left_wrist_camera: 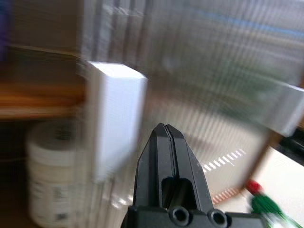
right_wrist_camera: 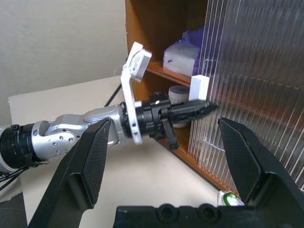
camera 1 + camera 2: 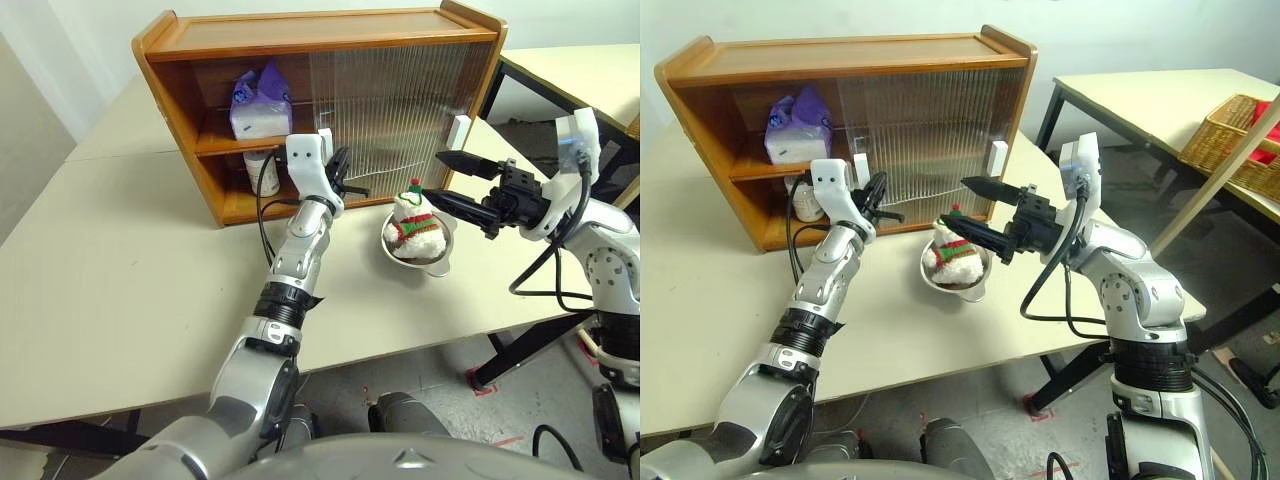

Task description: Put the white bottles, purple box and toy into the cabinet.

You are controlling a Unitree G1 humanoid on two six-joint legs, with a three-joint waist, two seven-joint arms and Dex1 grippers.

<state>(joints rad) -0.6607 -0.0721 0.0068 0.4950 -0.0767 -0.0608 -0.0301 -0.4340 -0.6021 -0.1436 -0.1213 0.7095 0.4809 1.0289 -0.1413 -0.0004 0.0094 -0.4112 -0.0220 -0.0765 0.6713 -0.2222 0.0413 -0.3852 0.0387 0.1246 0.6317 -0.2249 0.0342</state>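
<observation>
Cabinet (image 3: 300, 40) contents are being shown at the left of the desk (image 3: 120, 290): the purple box (image 3: 260, 103) is sitting on the upper shelf and a white bottle (image 3: 262, 172) on the lower one, while the left gripper (image 3: 345, 180), its fingers pressed together on nothing, is being held against the sliding door just beside the white handle (image 3: 325, 142). Further right, the toy (image 3: 415, 228) is lying in a steel bowl (image 3: 440, 262), with the right gripper (image 3: 448, 182) being held just above it, fingers wide apart. Judged from here, the closed fingers could slip off the ribbed door, or the bowl could be dragged along if the toy is pinched carelessly.

Beige table (image 3: 120, 290) with wooden cabinet (image 3: 300, 35) and steel bowl (image 3: 440, 262)
</observation>
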